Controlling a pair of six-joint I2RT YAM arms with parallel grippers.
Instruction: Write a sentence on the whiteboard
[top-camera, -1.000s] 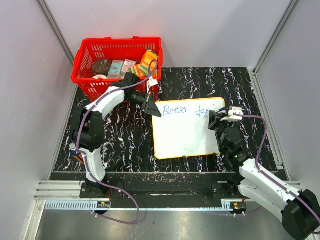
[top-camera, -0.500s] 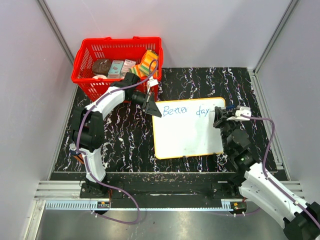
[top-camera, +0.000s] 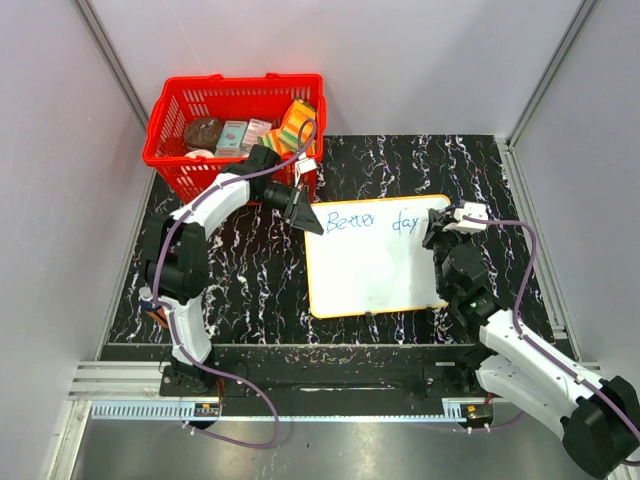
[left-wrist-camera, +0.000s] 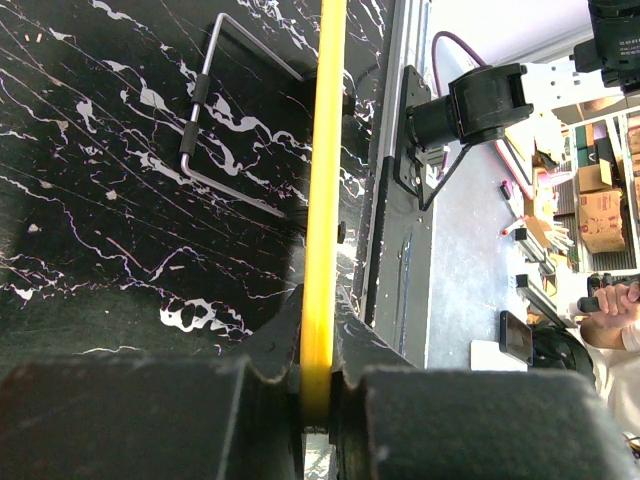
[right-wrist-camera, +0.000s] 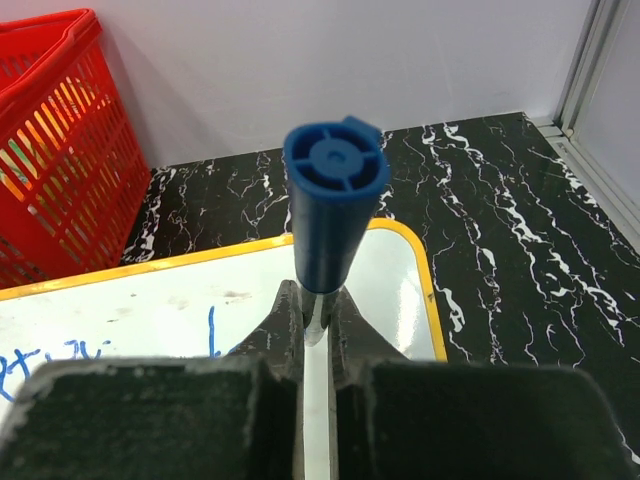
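Observation:
The whiteboard (top-camera: 370, 270) stands at a slant on the black marble table, white with a yellow rim (left-wrist-camera: 325, 180). My left gripper (top-camera: 305, 215) (left-wrist-camera: 318, 390) is shut on that rim at the board's upper left corner. The sentence (top-camera: 375, 221) in thin blue letters reads "Better day" along the top. My right gripper (top-camera: 440, 232) (right-wrist-camera: 316, 320) is at the board's upper right corner, just past the last letter, shut on a blue marker (right-wrist-camera: 335, 210) held upright with its blue butt end facing the camera. Its tip is hidden. Blue strokes (right-wrist-camera: 211, 330) show on the whiteboard (right-wrist-camera: 150, 310) to the left of the fingers.
A red basket (top-camera: 235, 125) (right-wrist-camera: 50, 150) holding several packages stands behind the left gripper at the table's back left. A bent metal wire bracket (left-wrist-camera: 205, 110) lies on the marble (top-camera: 240, 280). Walls and aluminium posts (top-camera: 545, 80) close the table in on three sides.
My right gripper with the marker swung a little to the right past the word "day", then came slightly back. The left gripper and the board have not moved.

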